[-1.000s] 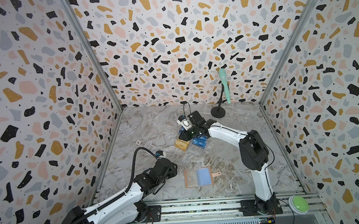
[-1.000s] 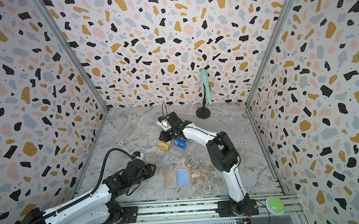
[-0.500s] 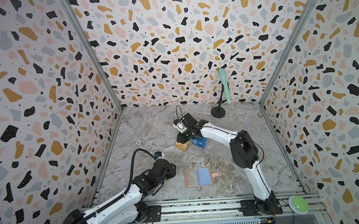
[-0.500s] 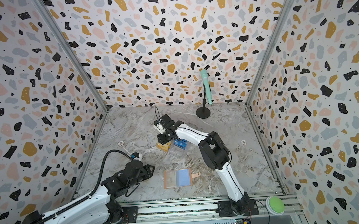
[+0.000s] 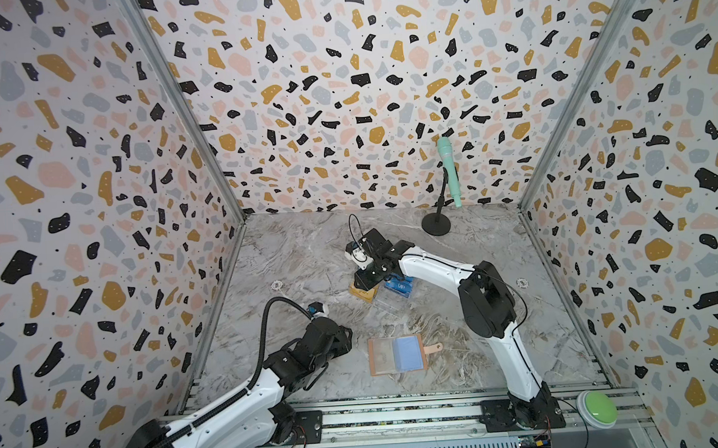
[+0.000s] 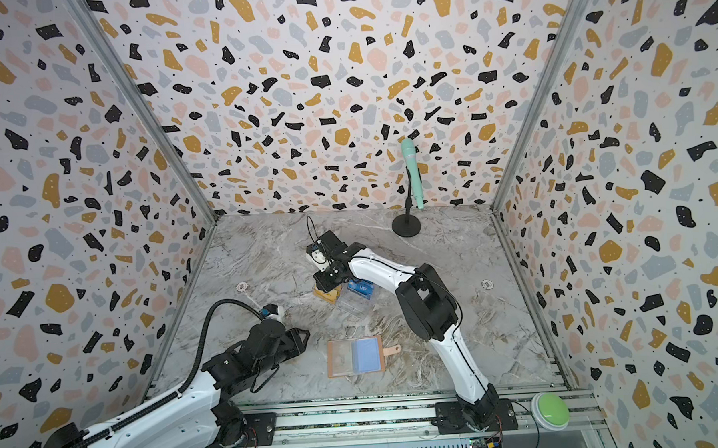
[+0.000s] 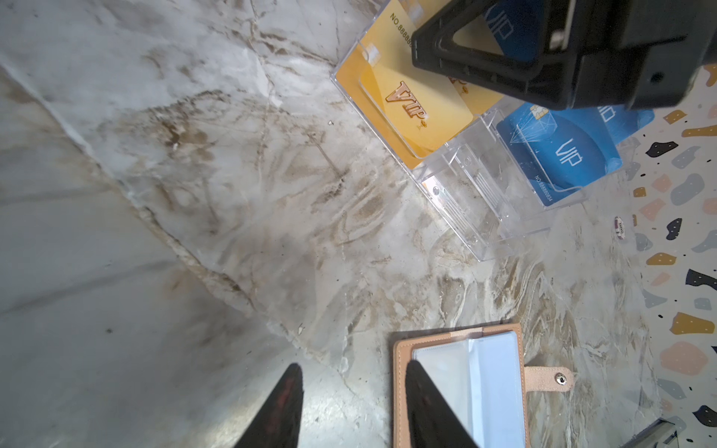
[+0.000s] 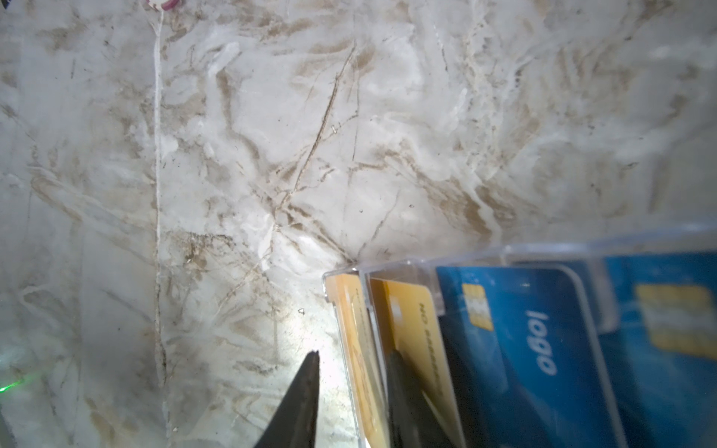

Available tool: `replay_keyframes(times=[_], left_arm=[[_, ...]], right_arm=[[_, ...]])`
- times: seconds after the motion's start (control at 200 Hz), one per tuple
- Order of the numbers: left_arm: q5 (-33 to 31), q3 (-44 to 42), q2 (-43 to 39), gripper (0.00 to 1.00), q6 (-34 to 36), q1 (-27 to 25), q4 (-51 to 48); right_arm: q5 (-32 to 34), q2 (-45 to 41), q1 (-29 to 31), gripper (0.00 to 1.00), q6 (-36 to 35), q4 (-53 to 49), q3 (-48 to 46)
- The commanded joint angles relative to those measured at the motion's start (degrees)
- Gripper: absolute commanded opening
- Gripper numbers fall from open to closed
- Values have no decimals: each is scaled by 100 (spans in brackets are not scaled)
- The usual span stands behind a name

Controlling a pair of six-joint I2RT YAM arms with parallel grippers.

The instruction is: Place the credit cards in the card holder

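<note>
Right gripper (image 8: 353, 357) apart, straddling a gold card (image 8: 347, 310) in the clear stand (image 7: 465, 209) beside blue cards (image 7: 558, 155) marked "VIP" and "logo"; holder (image 5: 396, 354) lies open up front by the empty, parted left gripper (image 7: 353, 364).

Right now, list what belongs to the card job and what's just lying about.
Job: gold plastic VIP cards; blue plastic VIP cards; clear acrylic stand holding them; open salmon-pink leather-like card holder.
Lying about: mint-green microphone on black stand; round green button.
</note>
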Motion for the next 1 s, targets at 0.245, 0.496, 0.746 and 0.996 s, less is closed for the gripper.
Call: replay_keyframes(times=[0.245,0.496,0.746,0.996], left_arm=[[18,-121,-89,46,38,38,107],[18,-147,-83,46,37,41,142],[17,-141,-55,46,32,50,138],[-26,-90,-45,47,38,57,64]], right_arm=[[-83,25,54,27,-145,-289,258],[-76,14,102,17,-161,-265,260],[-34,92,106,12,-263,-375,352],[-68,155,89,7,-452,-461,527]])
